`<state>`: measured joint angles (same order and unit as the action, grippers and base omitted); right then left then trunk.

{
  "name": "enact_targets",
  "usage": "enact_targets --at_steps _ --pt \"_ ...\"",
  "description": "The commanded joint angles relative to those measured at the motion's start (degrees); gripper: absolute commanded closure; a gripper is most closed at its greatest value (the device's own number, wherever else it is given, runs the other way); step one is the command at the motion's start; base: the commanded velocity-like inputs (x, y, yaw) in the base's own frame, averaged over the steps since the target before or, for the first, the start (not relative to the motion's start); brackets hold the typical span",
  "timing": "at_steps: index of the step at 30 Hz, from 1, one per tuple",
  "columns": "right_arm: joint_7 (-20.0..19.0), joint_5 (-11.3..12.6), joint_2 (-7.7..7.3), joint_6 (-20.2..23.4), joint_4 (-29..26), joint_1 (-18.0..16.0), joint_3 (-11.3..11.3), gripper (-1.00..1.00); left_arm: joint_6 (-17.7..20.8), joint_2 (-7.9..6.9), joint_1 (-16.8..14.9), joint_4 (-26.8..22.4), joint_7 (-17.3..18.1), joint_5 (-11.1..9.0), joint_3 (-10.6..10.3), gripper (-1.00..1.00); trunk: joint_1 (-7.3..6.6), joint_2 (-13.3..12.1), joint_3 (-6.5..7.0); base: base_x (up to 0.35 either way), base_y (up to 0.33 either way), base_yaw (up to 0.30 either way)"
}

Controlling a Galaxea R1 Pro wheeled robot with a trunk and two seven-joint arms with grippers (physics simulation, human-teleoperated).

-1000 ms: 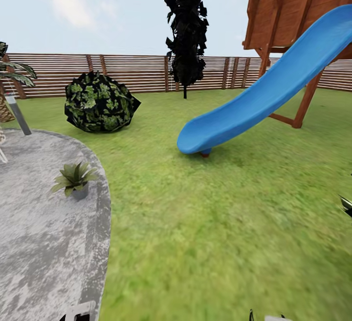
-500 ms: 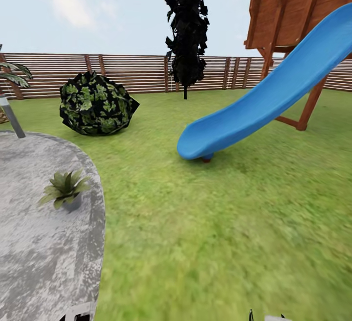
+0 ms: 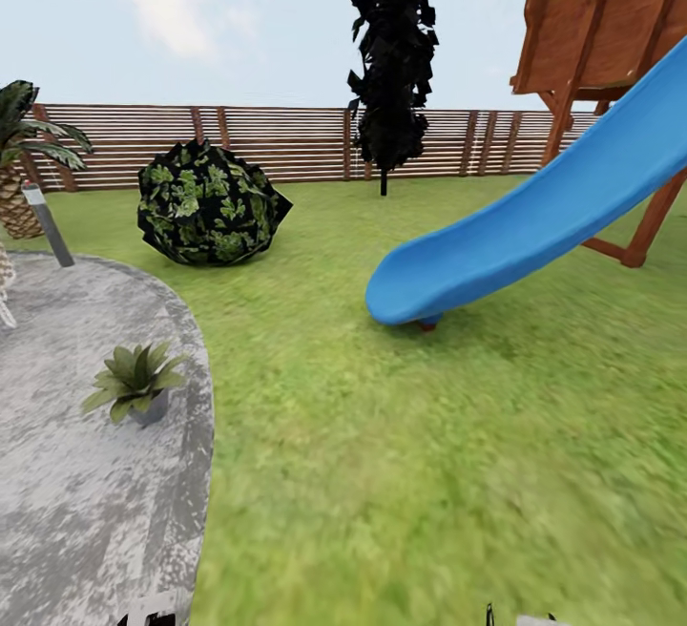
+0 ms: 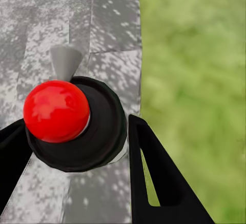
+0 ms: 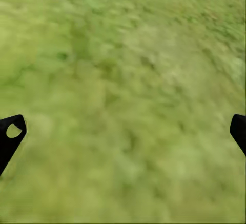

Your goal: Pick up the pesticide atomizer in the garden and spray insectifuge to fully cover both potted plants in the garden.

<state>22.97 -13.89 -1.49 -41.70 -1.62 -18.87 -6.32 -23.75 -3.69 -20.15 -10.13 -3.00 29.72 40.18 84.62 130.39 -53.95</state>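
Observation:
In the left wrist view, the pesticide atomizer [image 4: 97, 131] is seen from above: a round black body, a red knob and a grey cone nozzle. My left gripper [image 4: 77, 122] is shut on it, one black finger on each side, above the edge of the grey patio [image 4: 107, 24]. My right gripper [image 5: 125, 129] is open over grass, its fingertips far apart. In the head view one potted plant [image 3: 134, 383], a low green rosette in a grey pot, stands on the patio [image 3: 86, 502] at the left, near its border with the lawn.
A round dark bush [image 3: 212, 204] sits beyond the patio. A blue slide [image 3: 534, 225] with a wooden tower [image 3: 611, 25] is at the right. A tall dark tree [image 3: 391, 53], a palm [image 3: 19, 163], a short post [image 3: 48, 223] and the slatted fence [image 3: 286, 144] stand behind. Lawn [image 3: 429, 473] lies ahead.
The whole head view has shifted: bush, plant and slide now sit further right and the palm shows more, so the camera has turned. The things themselves have not moved.

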Motion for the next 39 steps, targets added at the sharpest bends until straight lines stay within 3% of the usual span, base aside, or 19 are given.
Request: enact_targets --at_steps 1,39 --pt "0.23 -0.62 0.00 -0.13 0.04 -0.02 -0.45 -1.00 -0.25 0.00 -0.07 0.11 -0.34 0.61 0.25 1.00 0.02 0.02 -0.05 0.341 0.000 0.274" --pt "0.23 -0.62 0.00 -0.13 0.04 -0.02 -0.45 -1.00 -0.25 0.00 -0.07 0.11 -0.34 0.52 0.25 1.00 0.02 0.02 -0.05 0.330 0.058 0.276"
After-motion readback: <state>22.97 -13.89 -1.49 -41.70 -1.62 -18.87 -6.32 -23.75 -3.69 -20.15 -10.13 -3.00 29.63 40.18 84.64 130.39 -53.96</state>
